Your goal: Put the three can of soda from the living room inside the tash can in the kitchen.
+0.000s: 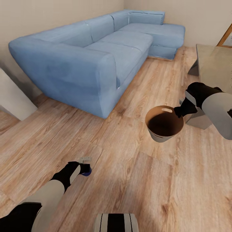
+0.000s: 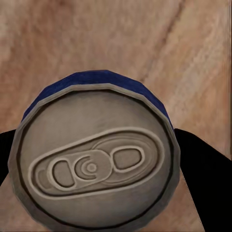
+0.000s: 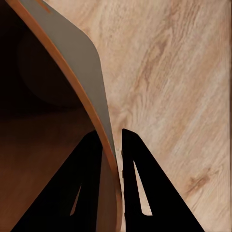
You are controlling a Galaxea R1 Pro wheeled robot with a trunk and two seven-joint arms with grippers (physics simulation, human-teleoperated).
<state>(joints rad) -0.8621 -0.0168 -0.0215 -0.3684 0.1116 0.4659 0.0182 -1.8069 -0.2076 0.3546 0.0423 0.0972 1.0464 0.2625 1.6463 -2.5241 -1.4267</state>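
Carrying the dark blue soda can [image 2: 94, 154], pinched in the left hand [image 1: 84, 168] low over the plank floor [image 1: 135, 187], calls for lifting it over the trash can [image 1: 164, 124], whose rim the right hand [image 3: 112, 166] clamps, before releasing.

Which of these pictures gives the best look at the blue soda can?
The left wrist view: the blue can sits close up, its grey top and pull tab plain, between the left gripper's dark fingers. The head view shows just a small blue patch at that gripper over the wood floor.
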